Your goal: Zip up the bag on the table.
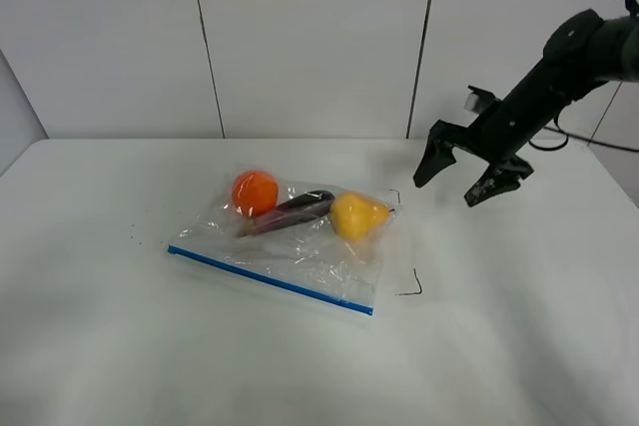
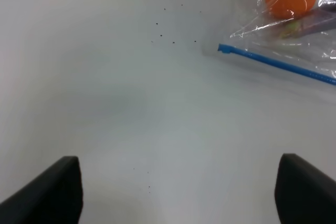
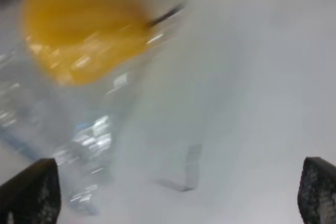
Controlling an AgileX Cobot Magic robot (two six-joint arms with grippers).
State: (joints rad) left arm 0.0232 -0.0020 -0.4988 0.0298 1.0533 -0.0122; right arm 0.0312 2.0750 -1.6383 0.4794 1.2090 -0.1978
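The clear crinkly bag point(image 1: 290, 246) lies flat on the white table point(image 1: 519, 336), its blue zipper strip point(image 1: 270, 281) along the near edge. Inside it are an orange point(image 1: 255, 192), a purple eggplant point(image 1: 292, 212) and a yellow fruit point(image 1: 357, 214). My right gripper point(image 1: 446, 192) hangs open and empty above the table, to the right of the bag. Its blurred wrist view shows the yellow fruit point(image 3: 84, 30) and the bag's corner point(image 3: 79, 135) ahead of the gripper point(image 3: 173, 198). My left gripper point(image 2: 177, 198) is open and empty, apart from the bag point(image 2: 294, 32) and the zipper's left end point(image 2: 227, 49). It is out of the exterior high view.
A small black hook-shaped mark point(image 1: 411, 286) sits on the table just right of the bag's near corner; it also shows in the right wrist view point(image 3: 186, 177). Tiny dark specks point(image 2: 173, 24) dot the table left of the bag. A panelled wall stands behind the table.
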